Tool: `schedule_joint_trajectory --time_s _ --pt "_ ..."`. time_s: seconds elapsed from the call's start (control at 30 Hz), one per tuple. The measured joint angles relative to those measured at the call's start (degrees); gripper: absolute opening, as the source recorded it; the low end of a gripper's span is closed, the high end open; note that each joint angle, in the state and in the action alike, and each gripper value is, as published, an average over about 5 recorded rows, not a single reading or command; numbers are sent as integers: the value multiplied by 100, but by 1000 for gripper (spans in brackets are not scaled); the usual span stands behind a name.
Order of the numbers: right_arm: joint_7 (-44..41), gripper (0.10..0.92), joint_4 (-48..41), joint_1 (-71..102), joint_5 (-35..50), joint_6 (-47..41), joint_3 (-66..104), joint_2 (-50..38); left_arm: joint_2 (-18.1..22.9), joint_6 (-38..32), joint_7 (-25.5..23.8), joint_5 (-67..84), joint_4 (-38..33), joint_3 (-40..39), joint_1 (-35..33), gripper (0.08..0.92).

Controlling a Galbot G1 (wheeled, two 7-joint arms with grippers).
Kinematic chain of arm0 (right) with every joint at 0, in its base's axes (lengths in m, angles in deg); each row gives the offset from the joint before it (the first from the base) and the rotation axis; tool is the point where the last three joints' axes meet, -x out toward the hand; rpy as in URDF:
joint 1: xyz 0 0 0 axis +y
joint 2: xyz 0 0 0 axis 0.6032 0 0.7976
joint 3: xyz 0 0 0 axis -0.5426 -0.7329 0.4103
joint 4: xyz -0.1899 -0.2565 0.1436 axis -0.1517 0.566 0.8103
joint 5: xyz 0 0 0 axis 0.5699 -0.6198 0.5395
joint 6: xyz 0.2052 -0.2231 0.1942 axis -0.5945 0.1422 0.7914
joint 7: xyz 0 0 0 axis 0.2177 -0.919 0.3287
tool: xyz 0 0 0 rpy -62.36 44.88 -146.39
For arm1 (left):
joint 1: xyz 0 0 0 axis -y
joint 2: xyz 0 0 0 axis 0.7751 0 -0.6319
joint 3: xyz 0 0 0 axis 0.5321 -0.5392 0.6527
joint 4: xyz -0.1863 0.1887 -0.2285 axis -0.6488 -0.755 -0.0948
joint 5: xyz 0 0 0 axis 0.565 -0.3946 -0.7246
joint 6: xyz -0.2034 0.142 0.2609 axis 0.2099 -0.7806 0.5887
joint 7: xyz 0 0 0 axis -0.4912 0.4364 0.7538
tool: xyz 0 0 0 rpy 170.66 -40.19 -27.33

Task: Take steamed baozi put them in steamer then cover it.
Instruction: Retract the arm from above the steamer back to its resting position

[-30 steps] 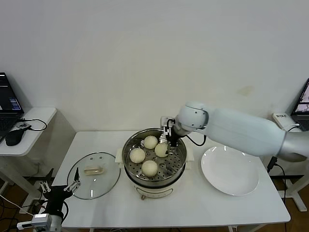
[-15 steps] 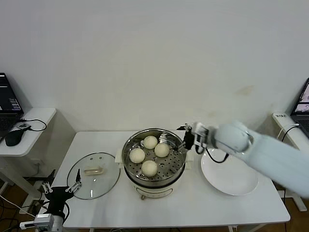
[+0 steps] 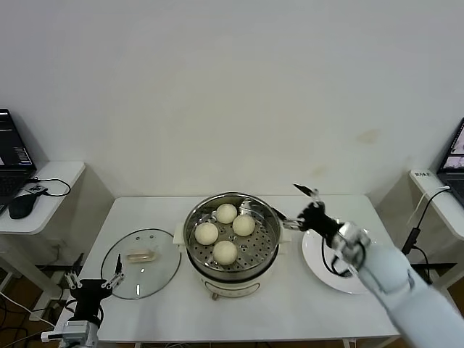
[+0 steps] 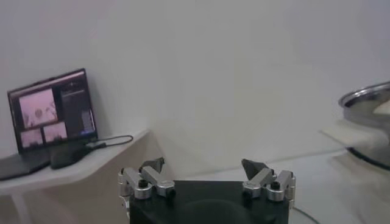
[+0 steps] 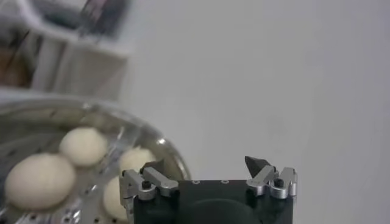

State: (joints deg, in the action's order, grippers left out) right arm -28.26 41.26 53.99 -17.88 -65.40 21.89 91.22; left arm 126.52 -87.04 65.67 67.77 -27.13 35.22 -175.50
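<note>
at the far left, a black laptop (image 3: 13, 154) and a black mouse (image 3: 20, 206) are sitting on a small white side table (image 3: 51, 177). the left gripper (image 3: 94, 282) is hanging low off the white bench (image 3: 145, 210) at about its 7 o'clock corner, its fingers (image 4: 150, 165) spread wide and holding nothing. just beyond it, the round clear glass cover with a metal rim and a cream-white bar handle (image 3: 141, 254) is lying flat on the bench, at 9 o'clock from the steamer and not on it. the round shiny steel steamer on its cream-white electric base (image 3: 232, 239) is standing at the bench's middle, uncovered. the four round cream-white steamed baozi (image 3: 225, 251) are resting on its perforated tray, at roughly 12, 3, 6 and 9 o'clock. the right gripper (image 3: 299, 206) is hovering just past the steamer's 3 o'clock rim, its fingers (image 5: 157, 167) spread apart and empty. beneath its arm, a flat round white plate (image 3: 319, 272) is lying on the bench with nothing on it, at 3 o'clock from the steamer.
</note>
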Motion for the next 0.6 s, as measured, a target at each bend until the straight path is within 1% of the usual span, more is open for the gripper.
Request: schedule_joint_trajectory --time_s 0.13,0.27,0.6 --pt "3 823 30 1085 -188 457 1079 705 -65 -224 58 -735 242 44 112 823" --pt "20 823 110 1815 -380 765 1884 1362 -154 -491 123 -1710 548 116 248 823" --pt "81 823 236 2663 -731 1242 2950 2530 -517 -845 101 -4220 1511 87 648 823"
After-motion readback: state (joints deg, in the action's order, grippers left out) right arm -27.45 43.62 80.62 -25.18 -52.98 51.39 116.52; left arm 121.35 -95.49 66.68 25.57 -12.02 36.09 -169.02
